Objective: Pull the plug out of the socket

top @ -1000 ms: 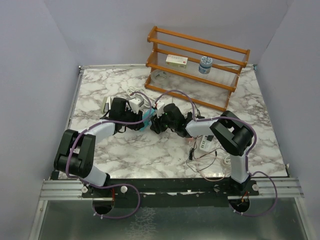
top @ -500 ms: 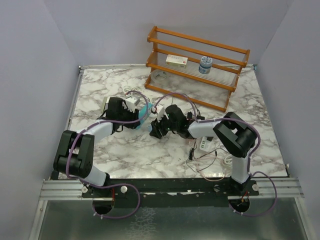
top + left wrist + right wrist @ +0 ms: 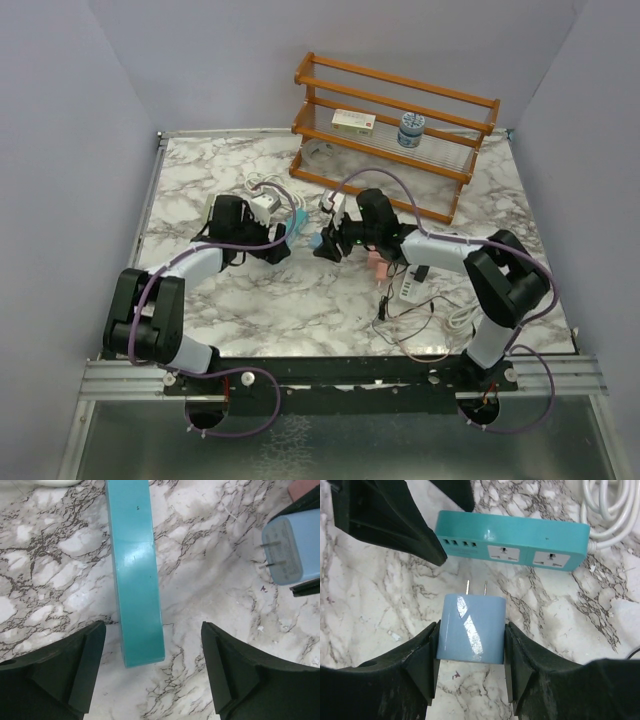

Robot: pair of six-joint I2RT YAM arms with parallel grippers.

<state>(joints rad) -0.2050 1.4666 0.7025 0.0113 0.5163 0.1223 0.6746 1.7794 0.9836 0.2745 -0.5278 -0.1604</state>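
The right end effector (image 3: pixel 471 647) is clamping the light blue plug (image 3: pixel 471 628) between its two black fingers (image 3: pixel 422 665), one pressing on each side of the body. The plug's two metal prongs are pointing at the teal socket strip (image 3: pixel 512 540) but are sitting bare, with a strip of marble showing between their tips and the strip's face. So the plug is out of the socket and just beside it, in front of the outlet nearest the USB ports. The plug is held clear of the table (image 3: pixel 200 180).

The left end effector (image 3: pixel 152 645) is standing wide, its fingers (image 3: pixel 65 670) spreading to either side of the strip's near end, with a gap on each side, so it is gripping nothing. In the left wrist view, the socket strip (image 3: pixel 135 570) is running straight away from the camera, and the plug (image 3: pixel 282 552) is showing at the right edge with its prongs facing the strip.

From above, the two arms are meeting mid-table, the socket strip (image 3: pixel 297 222) lying between them. A white cable (image 3: pixel 605 510) is coiling away from the strip's far end. A wooden rack (image 3: pixel 400 130) is standing at the back of the table, carrying a small box (image 3: pixel 354 122) and a tin (image 3: pixel 411 129). A white unit with loose wires (image 3: pixel 412 290) is lying near the right arm.
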